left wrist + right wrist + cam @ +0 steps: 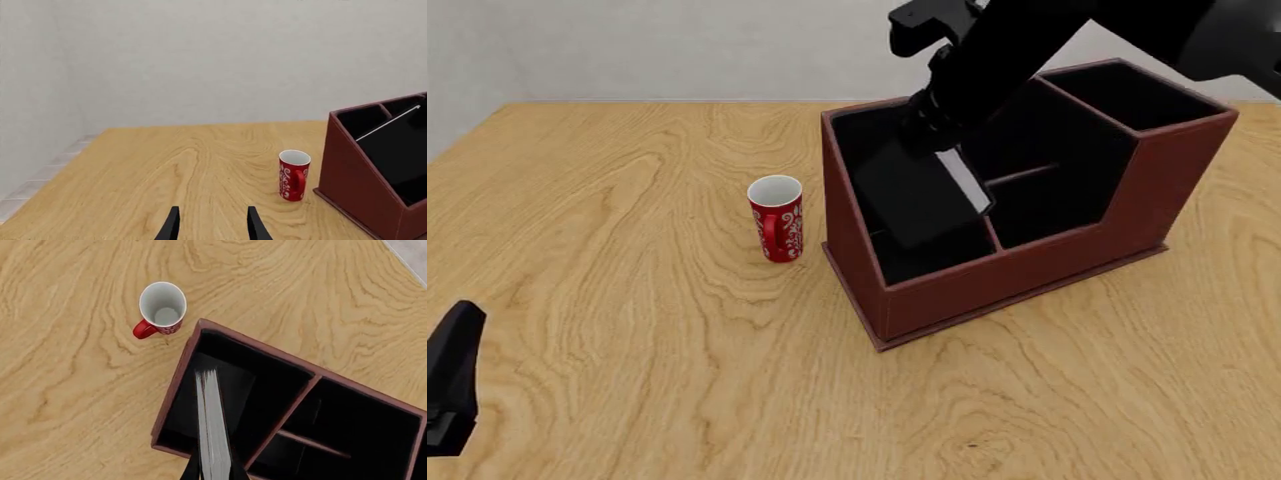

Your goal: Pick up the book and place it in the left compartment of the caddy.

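Observation:
The dark reddish-brown caddy (1014, 275) stands right of the table's middle. My right gripper (938, 135) is shut on the top of the black book (910, 200), which hangs tilted with its lower end inside the left compartment (865, 128). The right wrist view looks down the book's white page edges (212, 420) into that black slot (179, 422), between the right gripper's (213, 473) fingers. In the left wrist view the book (393, 150) leans inside the caddy (353, 175). My left gripper (213, 227) is open and empty, low at the near left (451, 385).
A red-and-white patterned cup (777, 218) stands upright just left of the caddy, also seen as the cup (293, 175) and the cup (162, 309). Two smaller slots (1054, 205) and a raised end slot (1128, 95) lie right of the book. A grey wall backs the table.

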